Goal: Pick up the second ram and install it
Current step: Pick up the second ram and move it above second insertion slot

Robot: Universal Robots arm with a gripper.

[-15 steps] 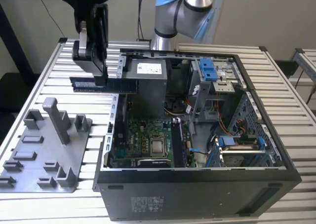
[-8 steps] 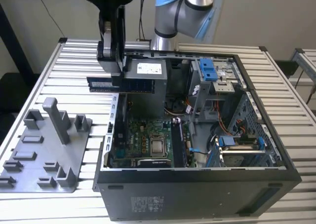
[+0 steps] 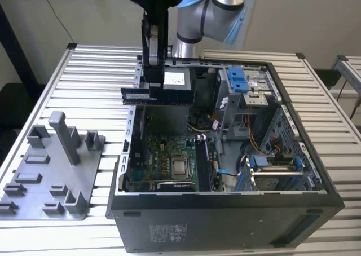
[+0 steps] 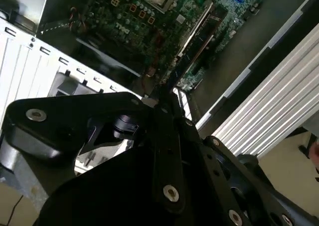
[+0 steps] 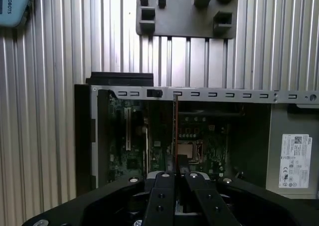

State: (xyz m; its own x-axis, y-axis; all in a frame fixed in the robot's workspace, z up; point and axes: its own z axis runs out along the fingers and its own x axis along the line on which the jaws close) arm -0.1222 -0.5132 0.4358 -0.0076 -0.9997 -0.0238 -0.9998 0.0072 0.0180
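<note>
The second ram [image 3: 169,96], a long flat dark blue stick with a row of black chips, hangs level above the back left of the open computer case [image 3: 225,211]. My gripper [image 3: 153,85] comes straight down from above and is shut on the stick near its middle. In the first wrist view the ram [image 5: 175,121] shows edge-on as a thin line running out from between the black fingers [image 5: 164,183], over the green motherboard [image 5: 199,136]. The long black memory slots [image 3: 204,161] lie lower, to the right of the processor [image 3: 180,167] in the exterior view.
A grey fixture plate [image 3: 51,177] with upright posts lies on the slatted metal table [image 3: 96,64], at the exterior view's left of the case. Under the held stick sits the grey power-supply box [image 3: 177,78]. A blue-tabbed drive cage [image 3: 240,81] and cables fill the case's right half.
</note>
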